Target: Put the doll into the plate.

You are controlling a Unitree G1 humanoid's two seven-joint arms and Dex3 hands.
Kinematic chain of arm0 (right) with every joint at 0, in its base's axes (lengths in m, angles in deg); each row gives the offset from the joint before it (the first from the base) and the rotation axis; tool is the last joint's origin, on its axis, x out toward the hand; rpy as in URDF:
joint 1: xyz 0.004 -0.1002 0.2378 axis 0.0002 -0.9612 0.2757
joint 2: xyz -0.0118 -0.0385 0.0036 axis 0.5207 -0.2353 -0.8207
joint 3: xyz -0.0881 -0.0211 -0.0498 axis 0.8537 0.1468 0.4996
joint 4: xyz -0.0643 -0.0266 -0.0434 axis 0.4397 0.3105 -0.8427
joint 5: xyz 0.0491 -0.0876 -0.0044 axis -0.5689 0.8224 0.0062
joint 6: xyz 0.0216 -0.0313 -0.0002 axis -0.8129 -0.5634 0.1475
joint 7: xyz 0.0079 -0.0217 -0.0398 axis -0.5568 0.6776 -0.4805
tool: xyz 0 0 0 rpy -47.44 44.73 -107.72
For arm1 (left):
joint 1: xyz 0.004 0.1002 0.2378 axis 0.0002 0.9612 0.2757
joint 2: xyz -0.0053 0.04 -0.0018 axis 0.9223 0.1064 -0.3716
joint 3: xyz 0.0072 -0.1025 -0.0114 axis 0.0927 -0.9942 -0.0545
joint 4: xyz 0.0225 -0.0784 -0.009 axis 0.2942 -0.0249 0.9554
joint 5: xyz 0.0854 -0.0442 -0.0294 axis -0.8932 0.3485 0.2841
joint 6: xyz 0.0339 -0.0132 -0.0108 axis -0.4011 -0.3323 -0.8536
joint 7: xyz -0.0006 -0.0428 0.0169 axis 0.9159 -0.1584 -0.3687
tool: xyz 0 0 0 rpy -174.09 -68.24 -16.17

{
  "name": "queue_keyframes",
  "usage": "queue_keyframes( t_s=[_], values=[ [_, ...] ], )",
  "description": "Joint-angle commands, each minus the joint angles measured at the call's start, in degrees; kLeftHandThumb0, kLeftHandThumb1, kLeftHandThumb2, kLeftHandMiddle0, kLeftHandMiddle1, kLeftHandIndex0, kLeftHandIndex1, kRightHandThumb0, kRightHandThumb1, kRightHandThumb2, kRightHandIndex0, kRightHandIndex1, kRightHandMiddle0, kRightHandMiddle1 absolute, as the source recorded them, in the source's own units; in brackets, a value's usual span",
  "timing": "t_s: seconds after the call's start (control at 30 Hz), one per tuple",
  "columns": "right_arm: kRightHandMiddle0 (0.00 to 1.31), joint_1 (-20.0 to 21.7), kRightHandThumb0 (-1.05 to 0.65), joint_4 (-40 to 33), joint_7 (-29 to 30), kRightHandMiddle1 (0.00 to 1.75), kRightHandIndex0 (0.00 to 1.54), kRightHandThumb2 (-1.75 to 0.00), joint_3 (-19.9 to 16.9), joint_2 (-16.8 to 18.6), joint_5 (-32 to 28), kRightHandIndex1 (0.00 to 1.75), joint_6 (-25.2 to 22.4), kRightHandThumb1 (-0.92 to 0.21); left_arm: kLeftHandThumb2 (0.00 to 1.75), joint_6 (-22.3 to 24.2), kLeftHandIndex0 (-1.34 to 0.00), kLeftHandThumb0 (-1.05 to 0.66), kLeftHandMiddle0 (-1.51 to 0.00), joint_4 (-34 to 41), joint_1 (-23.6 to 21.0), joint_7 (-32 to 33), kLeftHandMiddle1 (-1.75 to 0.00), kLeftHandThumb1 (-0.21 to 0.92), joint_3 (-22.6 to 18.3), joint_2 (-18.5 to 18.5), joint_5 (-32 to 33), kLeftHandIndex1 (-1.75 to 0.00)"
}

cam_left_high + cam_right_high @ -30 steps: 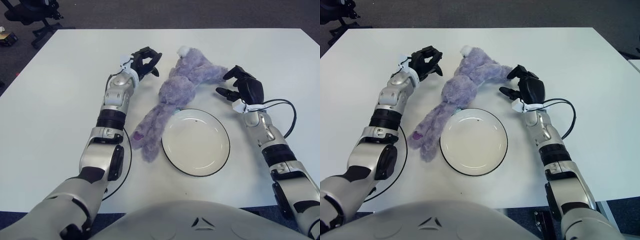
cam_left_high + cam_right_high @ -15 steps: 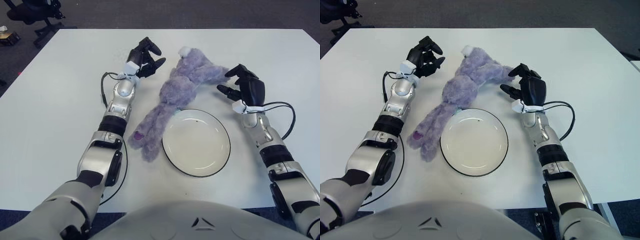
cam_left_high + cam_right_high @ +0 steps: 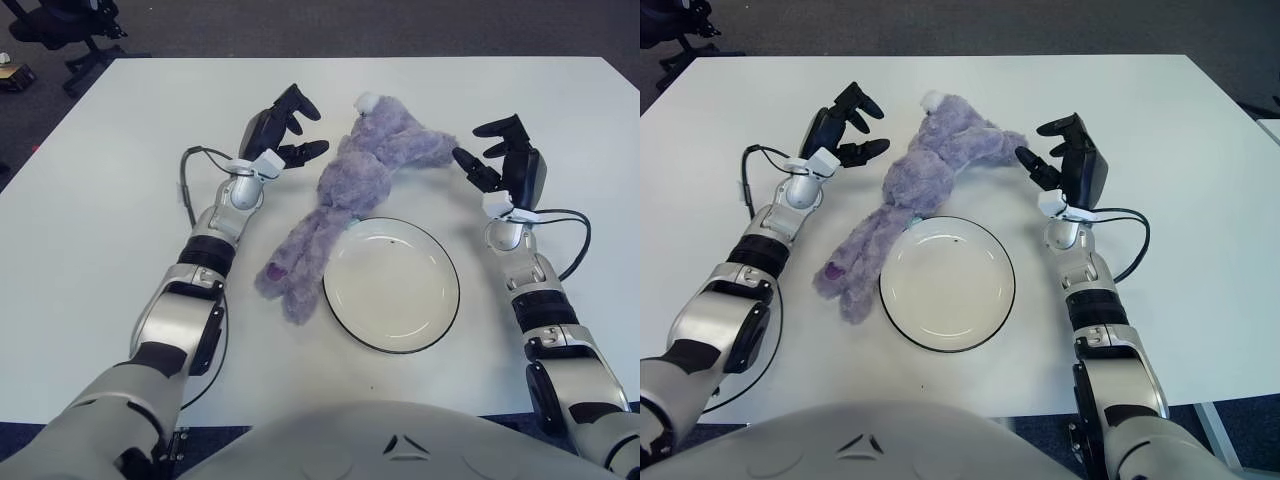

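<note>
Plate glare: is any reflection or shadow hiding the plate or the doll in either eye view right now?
Left eye view: plate evenly lit, only soft sheen, rim fully readable; doll sharp, faint shadow beneath. Right eye view: same, no blur; left hand and right hand crisp, fingers spread.

You see silver segmented arms with black joint bands, a black three-fingered left hand (image 3: 280,128) and right hand (image 3: 508,160), white wrist tabs, and looping black cables.
</note>
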Motion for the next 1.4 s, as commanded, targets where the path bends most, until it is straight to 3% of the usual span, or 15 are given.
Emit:
queue_keyframes(
  t_s=[0.0,0.13,0.27,0.37,0.4,0.47,0.53,0.6,0.63,0.77,0.93,1.07,1.2,1.37],
  values=[
    [0.48,-0.3,-0.01,-0.5,1.1,1.19,0.56,-0.23,0.1,-1.8,2.7,1.44,0.2,-0.90,0.38,-0.9,-0.22,-0.01,-0.41,-1.5,-0.7,2.9,-1.54,0.92,1.5,1.0,-1.7,-1.50],
    [0.44,0.2,-0.01,-2.0,8.0,1.26,0.58,-0.21,3.9,-6.0,16.1,1.38,-3.4,-0.92,0.39,-2.1,-0.20,-0.01,-0.39,-3.1,-1.0,4.2,-1.55,0.92,2.1,2.2,-1.9,-1.52],
    [0.38,-0.1,-0.01,-5.0,6.7,1.34,0.55,-0.24,5.2,-7.4,19.5,1.38,-5.5,-0.92,0.40,-2.9,-0.18,-0.01,-0.38,-4.7,-1.3,5.4,-1.55,0.92,2.7,2.7,-2.1,-1.54],
    [0.41,0.0,-0.22,-7.3,4.2,1.43,0.47,-0.27,6.0,-8.8,20.9,1.15,-6.4,-0.92,0.41,-3.1,-0.17,-0.01,-0.38,-5.8,-1.6,6.2,-1.56,0.92,3.3,2.9,-2.1,-1.56],
    [0.39,0.2,-0.29,-7.9,3.1,1.33,0.44,-0.25,6.3,-9.4,21.3,1.08,-6.7,-0.92,0.41,-3.0,-0.16,-0.01,-0.38,-5.9,-1.7,6.2,-1.56,0.92,3.4,2.9,-2.1,-1.56],
    [0.36,0.4,-0.40,-8.7,1.7,0.96,0.41,-0.17,6.6,-10.2,21.6,0.93,-7.2,-0.92,0.42,-2.8,-0.16,-0.01,-0.38,-6.1,-1.8,6.5,-1.56,0.92,3.6,2.9,-2.0,-1.56],
    [0.35,0.3,-0.44,-9.1,1.3,0.83,0.40,-0.14,6.6,-10.3,21.6,0.87,-7.5,-0.92,0.42,-2.8,-0.16,-0.01,-0.38,-6.3,-1.9,6.7,-1.56,0.92,3.8,2.9,-2.0,-1.57],
    [0.34,1.6,-0.47,-9.3,-1.0,0.76,0.38,-0.12,7.9,-13.3,23.6,0.81,-6.5,-0.92,0.42,-2.2,-0.15,-0.01,-0.38,-6.3,-1.8,6.3,-1.56,0.92,3.8,2.7,-1.6,-1.57],
    [0.32,2.1,-0.49,-9.3,-1.9,0.71,0.39,-0.11,8.3,-14.4,24.3,0.68,-6.2,-0.92,0.42,-1.9,-0.15,-0.01,-0.38,-6.2,-1.7,6.1,-1.57,0.92,3.8,2.6,-1.5,-1.57],
    [0.31,3.1,-0.54,-8.8,-2.3,0.63,0.44,-0.06,9.5,-16.6,26.1,0.32,-5.0,-0.92,0.42,-1.4,-0.15,-0.01,-0.37,-6.1,-1.6,5.9,-1.57,0.92,3.8,2.4,-1.2,-1.57],
    [0.35,6.3,-0.53,-7.0,-3.1,0.53,0.49,-0.02,12.4,-20.2,29.1,0.11,-1.8,-0.87,0.43,-0.9,-0.14,-0.01,-0.37,-5.8,-1.3,5.7,-1.57,0.92,3.9,2.2,-0.8,-1.58],
    [0.39,7.8,-0.52,-5.8,-3.0,0.48,0.51,0.00,13.5,-21.3,29.6,0.04,-0.4,-0.84,0.43,-0.7,-0.14,-0.01,-0.36,-5.6,-1.2,5.7,-1.57,0.92,3.9,2.1,-0.8,-1.59],
    [0.41,8.4,-0.51,-11.4,-11.8,0.45,0.52,0.00,13.6,-23.6,29.2,0.02,-1.1,-0.83,0.43,-0.5,-0.14,-0.01,-0.36,-5.9,-1.4,5.8,-1.57,0.92,4.0,1.9,-0.8,-1.59],
    [0.44,8.4,-0.51,-13.9,-15.4,0.42,0.53,0.00,13.3,-23.5,29.0,0.01,-2.1,-0.83,0.44,-0.4,-0.14,-0.01,-0.35,-6.0,-1.4,5.9,-1.58,0.92,4.1,1.8,-0.7,-1.59]
  ],
)
